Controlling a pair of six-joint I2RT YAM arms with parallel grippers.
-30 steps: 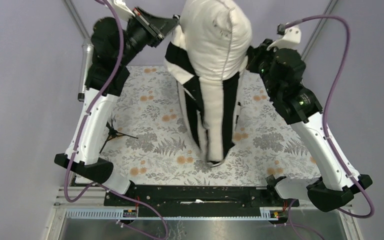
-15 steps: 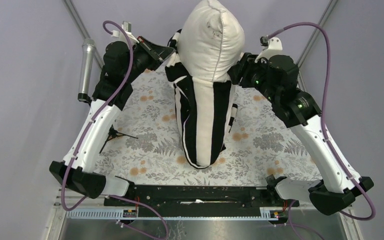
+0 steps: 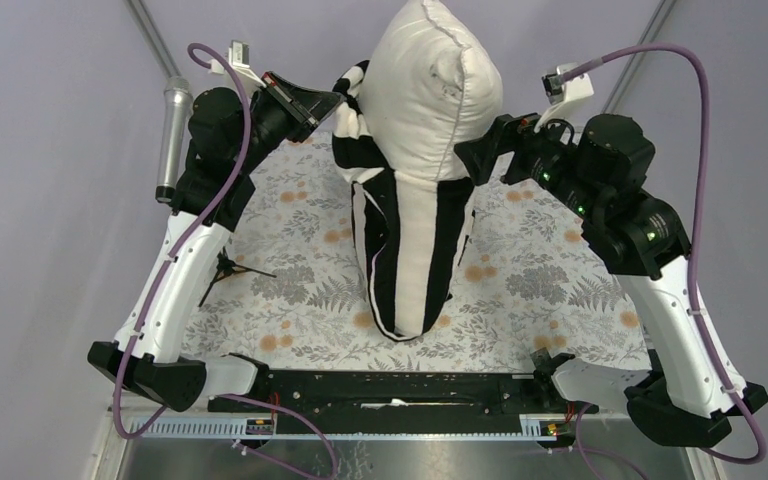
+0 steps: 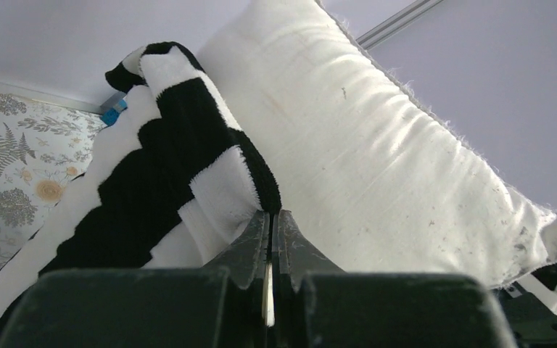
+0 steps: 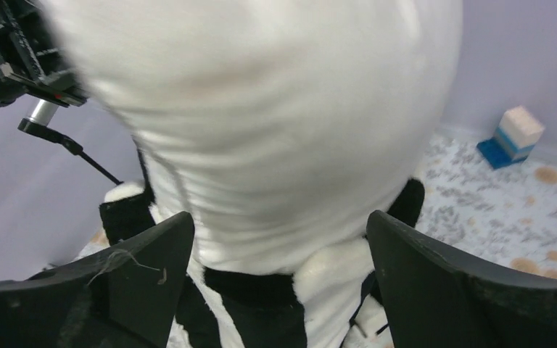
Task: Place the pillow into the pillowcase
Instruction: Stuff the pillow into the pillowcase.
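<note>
Top view: the pillow (image 3: 430,85) stands on end at upper centre. Its bare upper half rises out of the pillowcase (image 3: 410,250), whose striped lower part hangs down to the floral table covering (image 3: 560,270). The left arm bends up from the lower left, and the left gripper (image 3: 335,100) meets the bunched rim. The right arm arches in from the lower right, wrist about level, with the right gripper (image 3: 475,158) pointing at the pillow's flank where the stripes begin.

Left wrist view: the jaws are closed on a fold of the pillowcase (image 4: 188,188) at lower centre. The pillow (image 4: 377,159) fills the right of the frame.

Right wrist view: the fingers (image 5: 152,254) stand wide apart with the pillow (image 5: 261,109) between them, gripping nothing. Striped cloth shows below.

The case looks about half on. To do this step well, the right claw should likely drop to the striped hem and pinch cloth only, not stuffing. Both rims can then be drawn upward evenly while the left pinch holds firm
</note>
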